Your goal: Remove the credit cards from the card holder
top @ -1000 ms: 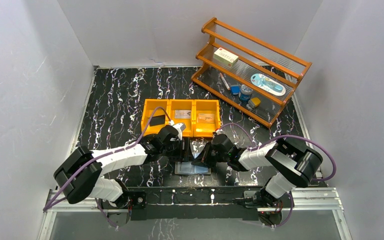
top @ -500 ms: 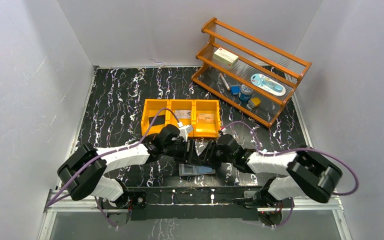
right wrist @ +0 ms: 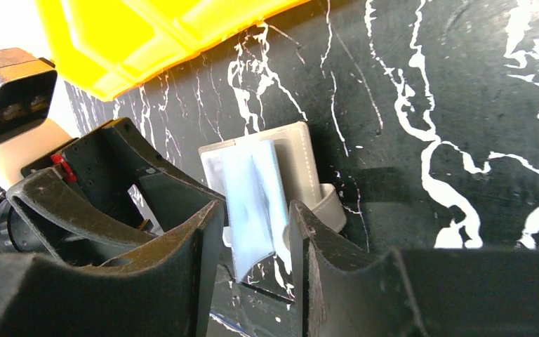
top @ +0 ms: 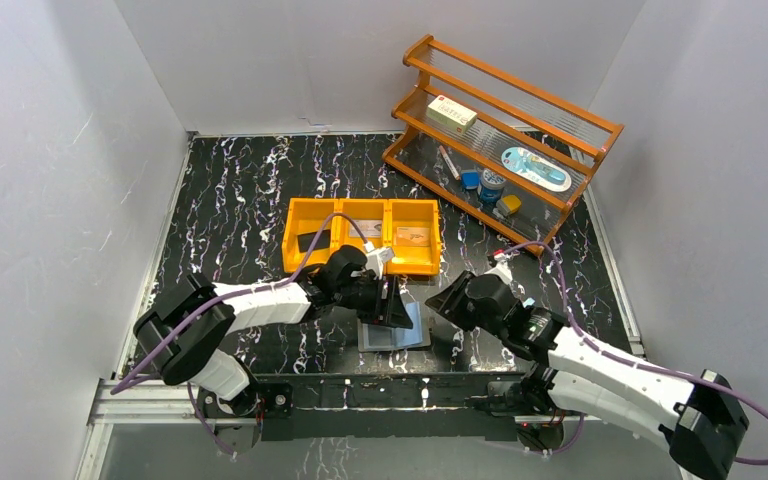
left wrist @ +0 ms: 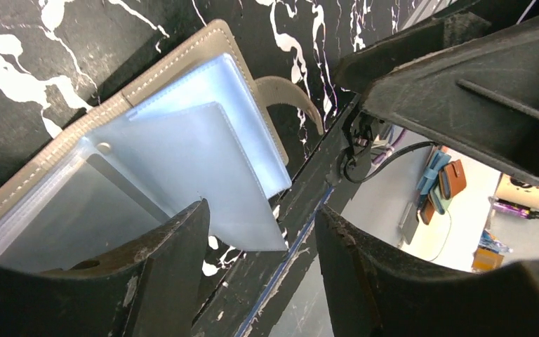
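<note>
Directly beneath the left pincer (top: pixel 392 303), spread and empty, the card holder (left wrist: pixel 182 140) lies open, its clear sleeves seemingly bare, though the pincer hides part of it. To that pincer's right, the right pincer (right wrist: pixel 256 210), also spread and empty, has drawn back from where both met a second ago. Beyond them, the credit cards (top: pixel 365 228) lie in the orange bin (top: pixel 305 205), so the emptying looks finished.

Orange bin (top: pixel 362 203) sitting mid-tabletop (top: pixel 240 190). Wooden rack (top: pixel 520 85) standing at far right, carrying a cream box (top: pixel 452 115), a blue-white pack (top: pixel 535 168) and small bits.
</note>
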Motion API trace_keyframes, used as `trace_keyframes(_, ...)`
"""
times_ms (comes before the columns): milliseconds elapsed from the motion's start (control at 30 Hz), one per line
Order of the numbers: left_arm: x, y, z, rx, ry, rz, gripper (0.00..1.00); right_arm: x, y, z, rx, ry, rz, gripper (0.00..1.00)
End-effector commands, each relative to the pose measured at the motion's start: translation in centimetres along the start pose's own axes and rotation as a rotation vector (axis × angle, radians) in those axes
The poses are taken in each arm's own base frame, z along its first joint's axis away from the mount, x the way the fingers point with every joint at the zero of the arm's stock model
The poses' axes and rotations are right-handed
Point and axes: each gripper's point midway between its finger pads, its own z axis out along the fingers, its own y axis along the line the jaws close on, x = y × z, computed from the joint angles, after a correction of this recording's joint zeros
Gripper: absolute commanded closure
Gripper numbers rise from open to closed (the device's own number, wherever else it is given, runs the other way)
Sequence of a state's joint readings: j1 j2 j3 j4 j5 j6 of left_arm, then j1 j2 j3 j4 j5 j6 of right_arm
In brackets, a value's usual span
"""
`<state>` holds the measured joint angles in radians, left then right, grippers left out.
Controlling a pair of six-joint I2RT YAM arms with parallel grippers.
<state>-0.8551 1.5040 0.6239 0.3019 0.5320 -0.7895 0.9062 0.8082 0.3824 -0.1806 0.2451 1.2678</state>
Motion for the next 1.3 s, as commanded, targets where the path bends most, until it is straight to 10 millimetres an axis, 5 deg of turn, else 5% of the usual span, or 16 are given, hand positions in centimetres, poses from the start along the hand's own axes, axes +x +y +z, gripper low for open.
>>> trace_keyframes(0, -1.4, -1.2, -0.4, -0.005, -0.032, 0.064, 0.43, -1.4, -1.4, -0.7, 0.049, -0.083, 0.018, 0.52)
trace_keyframes(467, -0.8, 0.1, 1.2, 0.000, -0.032, -0.018, 0.45, -0.1, 2.3, -0.6, -0.107, 0.006, -0.012, 0.65)
trace_keyframes(700, -3.7, 1.4, -4.4, -0.255, -0.236, 0.071, 0.40, 0.3, 4.9, -0.7, -0.179, 0.050, -0.089, 0.63)
trace_keyframes(900, -3.6, 6.2, -9.4, -0.553, -0.370, -0.003, 0.37, 0.8, 6.8, 0.3, -0.146, 0.101, -0.233, 0.59)
trace_keyframes(1267, -2.7, 11.1, -16.6, -0.722, -0.593, -0.216, 0.18, 4.6, 6.1, 4.4, 0.153, 0.140, -0.474, 0.34)
